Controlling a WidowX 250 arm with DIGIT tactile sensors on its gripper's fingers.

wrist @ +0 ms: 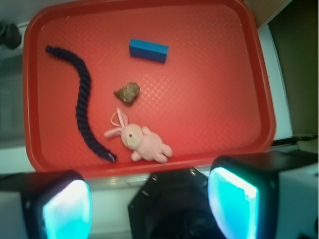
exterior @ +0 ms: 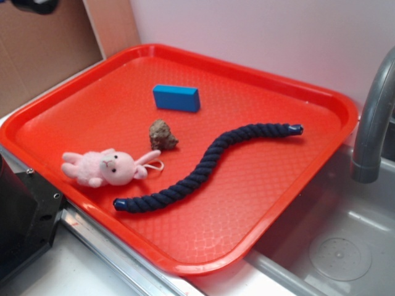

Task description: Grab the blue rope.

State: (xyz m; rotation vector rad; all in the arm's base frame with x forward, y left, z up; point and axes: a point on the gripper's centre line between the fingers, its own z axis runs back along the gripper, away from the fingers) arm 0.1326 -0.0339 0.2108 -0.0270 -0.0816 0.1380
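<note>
Rope (wrist: pixel 82 98), navy, on the red tray (wrist: pixel 219 74), well beyond the wide-open, empty jaws.

Claw fingertips (wrist: pixel 67 211) cropped, blurred.

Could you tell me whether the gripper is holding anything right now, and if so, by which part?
Nothing is held. The gripper is open and high above the tray; the blue rope lies untouched on it.
</note>
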